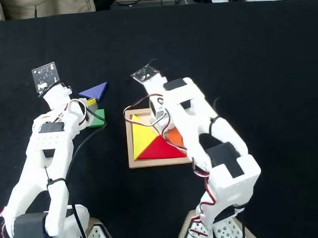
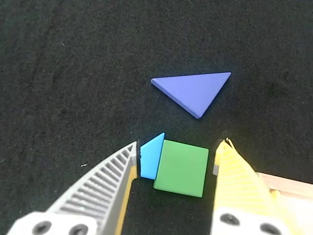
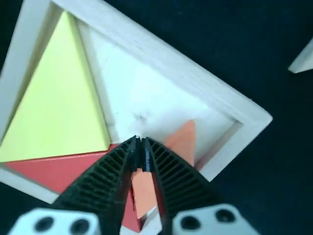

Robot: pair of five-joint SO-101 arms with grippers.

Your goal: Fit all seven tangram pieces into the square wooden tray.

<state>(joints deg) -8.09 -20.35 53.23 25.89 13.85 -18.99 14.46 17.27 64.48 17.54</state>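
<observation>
High view puts the square wooden tray in the middle of the frame. The yellow triangle and the red triangle lie in it. The orange piece sits just right of them, partly under your right arm.

Right wrist view shows your right gripper with its fingers pressed together and nothing between them. The tip is right at the orange piece, close to the red triangle. A push from here could make the orange piece climb onto the red one or tip up against the tray wall (I cannot tell if it lies flat now). A hard push could also slide the whole tray.

Left of the tray in the high view, your left gripper is spread wide. It has one finger on each side of two pieces at once, the green square and the small light blue triangle, which touch each other. Squeeze now and you may grab both, or the little triangle may pop out or flip up. The purple-blue triangle lies near them but apart, higher in the high view, so a piece that shoots out could bump it.
</observation>
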